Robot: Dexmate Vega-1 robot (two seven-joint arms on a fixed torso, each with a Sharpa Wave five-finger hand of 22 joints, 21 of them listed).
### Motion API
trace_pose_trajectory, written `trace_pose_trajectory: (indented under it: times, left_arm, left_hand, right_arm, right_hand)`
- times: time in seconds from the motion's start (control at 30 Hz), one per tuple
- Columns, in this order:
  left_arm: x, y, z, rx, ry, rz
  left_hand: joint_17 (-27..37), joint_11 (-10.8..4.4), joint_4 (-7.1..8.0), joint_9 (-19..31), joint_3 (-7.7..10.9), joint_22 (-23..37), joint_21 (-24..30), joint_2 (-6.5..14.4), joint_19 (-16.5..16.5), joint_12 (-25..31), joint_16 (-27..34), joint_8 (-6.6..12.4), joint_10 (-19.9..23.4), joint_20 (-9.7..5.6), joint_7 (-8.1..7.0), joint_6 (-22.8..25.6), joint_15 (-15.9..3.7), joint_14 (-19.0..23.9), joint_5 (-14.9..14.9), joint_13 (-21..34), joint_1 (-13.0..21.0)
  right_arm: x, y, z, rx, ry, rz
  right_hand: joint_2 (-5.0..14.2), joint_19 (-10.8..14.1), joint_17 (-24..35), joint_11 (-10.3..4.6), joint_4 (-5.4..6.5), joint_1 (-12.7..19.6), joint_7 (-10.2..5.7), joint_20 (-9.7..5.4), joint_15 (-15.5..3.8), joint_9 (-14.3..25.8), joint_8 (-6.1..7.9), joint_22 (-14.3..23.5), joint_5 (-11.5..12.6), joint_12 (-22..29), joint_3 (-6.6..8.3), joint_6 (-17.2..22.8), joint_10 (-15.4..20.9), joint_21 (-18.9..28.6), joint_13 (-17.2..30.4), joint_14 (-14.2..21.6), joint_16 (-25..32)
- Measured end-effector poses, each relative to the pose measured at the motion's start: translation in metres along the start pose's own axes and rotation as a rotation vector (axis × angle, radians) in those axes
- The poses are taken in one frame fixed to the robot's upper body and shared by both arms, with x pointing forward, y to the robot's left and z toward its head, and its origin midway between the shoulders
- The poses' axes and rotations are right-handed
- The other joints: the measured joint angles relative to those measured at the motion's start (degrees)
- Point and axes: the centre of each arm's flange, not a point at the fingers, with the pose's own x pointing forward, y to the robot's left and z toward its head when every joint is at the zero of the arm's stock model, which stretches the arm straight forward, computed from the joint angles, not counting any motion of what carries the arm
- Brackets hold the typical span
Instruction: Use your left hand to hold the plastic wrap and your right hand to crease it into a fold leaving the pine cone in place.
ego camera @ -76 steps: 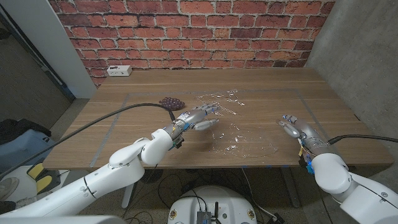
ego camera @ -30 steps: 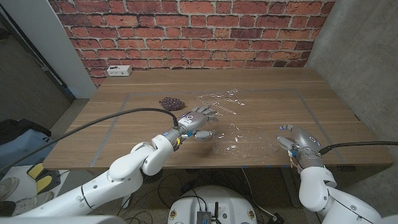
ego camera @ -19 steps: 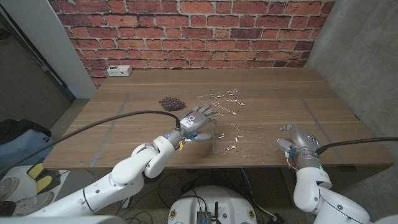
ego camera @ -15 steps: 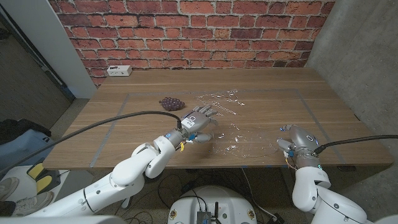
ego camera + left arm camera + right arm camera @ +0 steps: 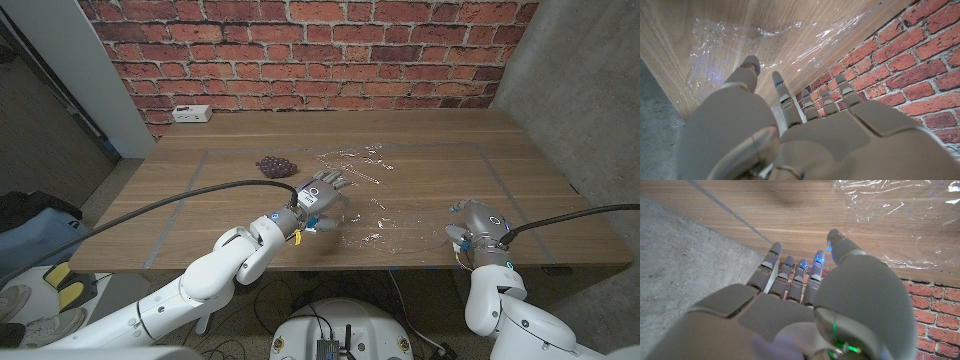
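Note:
A crumpled sheet of clear plastic wrap [image 5: 385,215] lies spread over the middle of the wooden table [image 5: 450,140]. The dark pine cone [image 5: 275,166] sits just off its far left corner. My left hand [image 5: 320,192] hovers low over the wrap's left part with fingers spread, right of the pine cone and apart from it; whether it touches the film is unclear. My right hand [image 5: 478,222] is at the wrap's right edge near the table front, fingers apart and holding nothing. The left wrist view shows the wrap [image 5: 740,45] beyond my left hand [image 5: 815,135]. In the right wrist view the wrap [image 5: 900,210] lies past my right hand [image 5: 805,310].
A white socket box [image 5: 190,113] sits at the back left by the brick wall. Grey tape lines [image 5: 190,178] mark out a rectangle on the tabletop. The table's front edge [image 5: 400,268] runs close under both hands.
My left hand has turned palm down and curled its fingers a little over the wrap's left part. My right hand has drawn back toward the front edge. Wrap and pine cone lie unchanged.

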Motion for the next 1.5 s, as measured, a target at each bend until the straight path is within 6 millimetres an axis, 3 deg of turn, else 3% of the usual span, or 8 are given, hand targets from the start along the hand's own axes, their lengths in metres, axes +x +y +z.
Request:
trace_pose_trajectory:
  times: [0.23,0.47,1.5]
  left_arm:
    - [0.002,-0.001,0.003,0.012,-0.014,-0.041]
    - [0.003,-0.001,0.004,0.019,-0.024,-0.077]
    - [-0.002,-0.010,0.025,0.138,-0.042,-0.131]
  left_hand:
    - [0.00,0.00,0.17,0.00,-0.50,0.00,-0.01,0.03,0.24,-0.22,-0.25,0.17,0.00,-0.23,-0.11,1.17,0.07,-0.56,0.22,0.00,0.69]
    - [0.00,0.31,0.18,0.00,-0.97,0.00,-0.44,0.03,0.31,-0.41,-0.24,0.17,-0.31,-0.31,-0.42,1.49,0.25,-0.73,0.28,-0.01,1.14]
    - [-0.01,-0.32,0.58,-0.02,-2.31,0.01,-1.33,1.11,0.71,-0.43,-0.24,-0.30,0.32,-0.71,-0.13,3.84,-0.01,-0.81,0.28,-0.01,3.73]
  right_arm:
    - [-0.001,0.000,0.002,-0.016,-0.002,0.013]
    - [-0.003,0.000,0.004,-0.028,-0.004,0.024]
    - [-0.013,0.008,0.006,-0.047,-0.021,0.033]
  right_hand:
    - [0.11,-0.21,0.26,-0.89,0.07,1.62,-0.56,-0.20,0.02,0.26,-0.01,0.00,0.00,-0.72,-0.41,-0.56,-0.95,-0.01,0.27,-1.37,-0.45]
    - [0.04,-0.21,0.26,-0.88,0.10,2.91,-1.35,-0.81,0.02,0.53,-0.25,0.00,0.00,-0.80,-0.86,-0.12,-1.31,-0.01,0.26,-1.37,-0.45]
    - [-0.03,-0.21,0.51,-1.08,0.97,4.04,-0.71,-0.79,0.02,1.32,0.65,-0.01,0.00,-0.79,-2.19,0.50,-1.51,-0.41,0.53,-1.35,-0.44]
